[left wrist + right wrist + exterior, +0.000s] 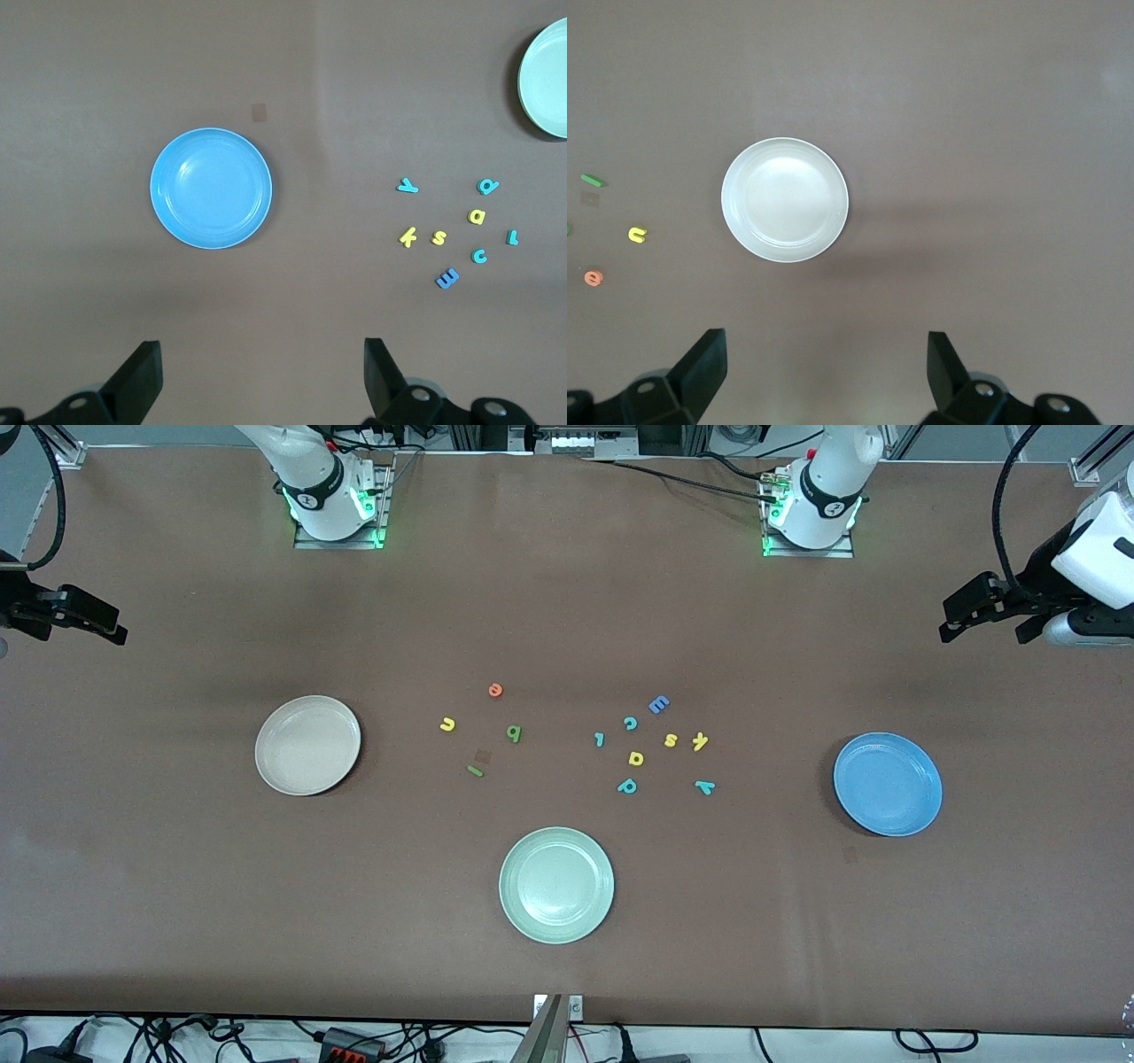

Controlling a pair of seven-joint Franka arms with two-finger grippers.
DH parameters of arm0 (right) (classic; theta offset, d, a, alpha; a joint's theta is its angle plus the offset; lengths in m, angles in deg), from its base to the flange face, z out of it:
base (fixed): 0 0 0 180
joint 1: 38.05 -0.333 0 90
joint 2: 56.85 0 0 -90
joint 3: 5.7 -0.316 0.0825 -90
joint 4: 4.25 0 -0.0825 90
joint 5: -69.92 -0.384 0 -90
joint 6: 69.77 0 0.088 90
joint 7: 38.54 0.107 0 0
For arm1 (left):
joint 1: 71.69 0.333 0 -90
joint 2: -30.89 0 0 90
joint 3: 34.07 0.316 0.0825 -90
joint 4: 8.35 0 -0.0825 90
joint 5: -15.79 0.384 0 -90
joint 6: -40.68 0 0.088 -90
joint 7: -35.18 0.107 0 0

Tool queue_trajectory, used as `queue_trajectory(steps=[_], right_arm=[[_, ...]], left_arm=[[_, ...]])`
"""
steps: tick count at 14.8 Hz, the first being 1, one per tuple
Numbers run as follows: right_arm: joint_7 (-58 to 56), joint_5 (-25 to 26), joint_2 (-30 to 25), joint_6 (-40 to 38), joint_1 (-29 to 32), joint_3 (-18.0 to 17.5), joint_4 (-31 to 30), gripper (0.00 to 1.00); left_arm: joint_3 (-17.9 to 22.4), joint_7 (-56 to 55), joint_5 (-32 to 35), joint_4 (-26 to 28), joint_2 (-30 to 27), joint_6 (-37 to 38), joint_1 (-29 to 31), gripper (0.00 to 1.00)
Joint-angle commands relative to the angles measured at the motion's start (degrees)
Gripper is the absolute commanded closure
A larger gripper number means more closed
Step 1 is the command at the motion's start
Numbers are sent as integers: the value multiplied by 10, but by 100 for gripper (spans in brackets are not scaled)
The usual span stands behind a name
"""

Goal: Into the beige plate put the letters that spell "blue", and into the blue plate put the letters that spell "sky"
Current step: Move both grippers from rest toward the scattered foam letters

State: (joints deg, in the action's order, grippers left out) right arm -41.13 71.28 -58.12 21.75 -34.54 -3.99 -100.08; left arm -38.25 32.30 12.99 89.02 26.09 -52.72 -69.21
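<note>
Across the matte brown bench (567, 602), small toy letters lie scattered mid-surface between the round cream-beige plate (307, 745) and the round sky-blue plate (888, 784); a pale green plate (556, 884) sits nearer the camera. Cables trail along the bench's edges. Left gripper (261, 376) and right gripper (826, 372) wait aloft, jaws wide and empty.
</note>
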Motion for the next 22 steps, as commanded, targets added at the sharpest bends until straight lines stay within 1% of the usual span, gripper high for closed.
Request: queue_trajectory(steps=[1,8,13,16,18,20,21,22], right_arm=[[-8,3,-14,-5,4,0,-10,0],[-9,5,-7,1,0,-3,-9,0],[-17,7,-7,-4,1,-5,-7,0],[-18,6,2,-9,3,-4,-7,0],[-22,7,3,-10,3,-3,-8,0],[-21,7,11,-6,1,-3,-9,0],[-20,7,21,-2,-1,-4,-10,0],[-20,6,41,-1,-3,-6,-10,0]], left_arm=[[-3,1,9,-11,1,9,1,0],[-3,-1,3,-14,3,9,1,0],[-3,1,1,-18,14,16,1,0],[-4,2,1,-18,26,18,-4,0],[-12,0,5,-17,43,26,-23,0],[-15,7,10,-24,80,52,-43,0],[-15,8,9,-26,91,56,-51,0],[-16,8,9,-30,114,59,-64,0]])
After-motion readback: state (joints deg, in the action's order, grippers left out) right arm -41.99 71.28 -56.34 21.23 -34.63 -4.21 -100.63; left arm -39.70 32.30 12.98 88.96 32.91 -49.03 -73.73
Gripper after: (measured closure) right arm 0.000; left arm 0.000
